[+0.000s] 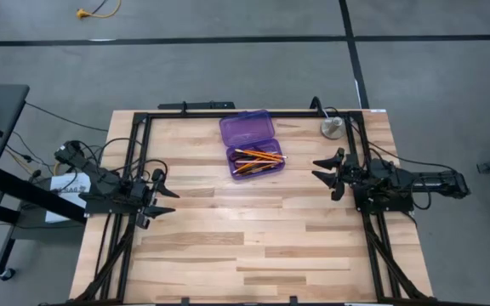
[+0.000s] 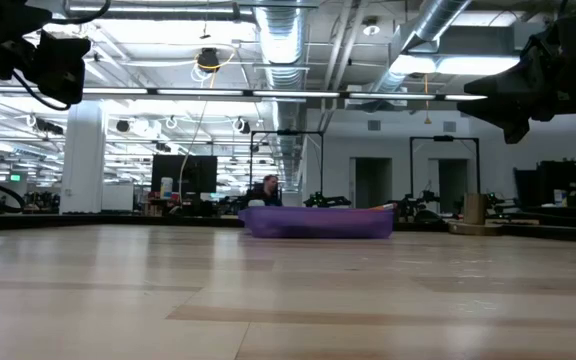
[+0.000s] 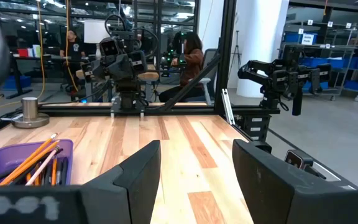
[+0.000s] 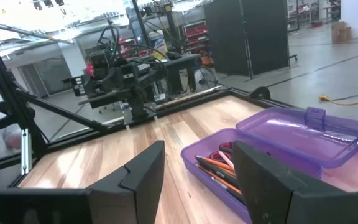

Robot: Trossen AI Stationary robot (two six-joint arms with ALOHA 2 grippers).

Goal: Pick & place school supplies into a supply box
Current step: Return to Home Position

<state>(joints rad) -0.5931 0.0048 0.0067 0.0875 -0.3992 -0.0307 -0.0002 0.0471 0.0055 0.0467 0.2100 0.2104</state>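
The purple supply box (image 1: 251,144) lies open at the far middle of the table, its lid (image 1: 247,127) folded back flat toward the far edge. Orange pencils (image 1: 258,158) and dark pens lie in its tray; the right wrist view shows them (image 4: 219,168) with something red among them. My left gripper (image 1: 162,195) stands open at the table's left side, well clear of the box. My right gripper (image 1: 328,173) stands open at the right side, fingers pointing toward the box and apart from it. In the low view the box (image 2: 318,222) rests flat on the table.
A round grey metal disc (image 1: 332,128) sits near the far right corner. A black frame (image 1: 228,112) runs along the table's far, left and right sides. Bare wood (image 1: 253,246) stretches between the arms and toward the near edge. A seated person (image 3: 188,59) shows beyond the table.
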